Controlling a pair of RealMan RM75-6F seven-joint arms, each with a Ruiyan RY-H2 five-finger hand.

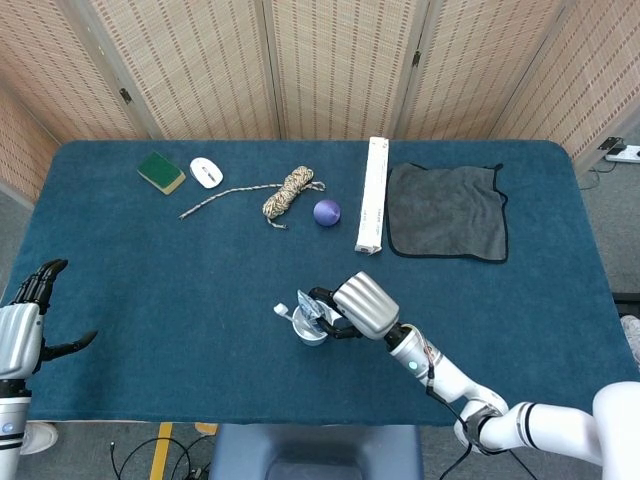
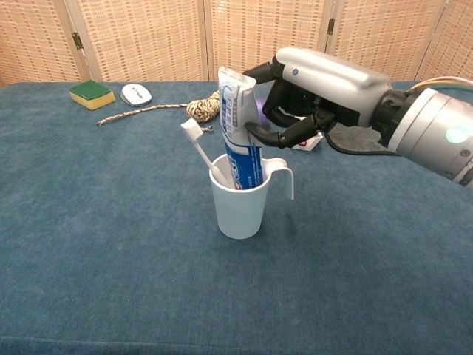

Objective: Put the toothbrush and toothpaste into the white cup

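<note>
The biggest risk I see is the cup tipping. It is a light, thin-walled white plastic beaker with a narrow base, standing just left of centre in the chest view, and the tall toothpaste tube stands in it with most of its length above the rim. If the right hand lets go while pushing sideways, or drags the tube as it leaves, the cup could topple on the soft blue cloth of the table, which looks like a low-pile fabric with some give.

That hand, a smooth silver shell with black fingers, reaches in from the right of the chest view; its fingers are curled around the upper part of the tube, pinching it. A finger might also catch the cup's handle, which juts to the right just under the hand.

A lesser risk is the tube nudging the toothbrush, a thin white stick leaning out to the left with its bristled head above the rim; a knock could flip it out.

The tube is glossy, blue and white, flat at its crimped top and upright, cap end down in the cup.

The left hand hovers off the lower left edge of the head view, fingers spread, holding nothing.
</note>
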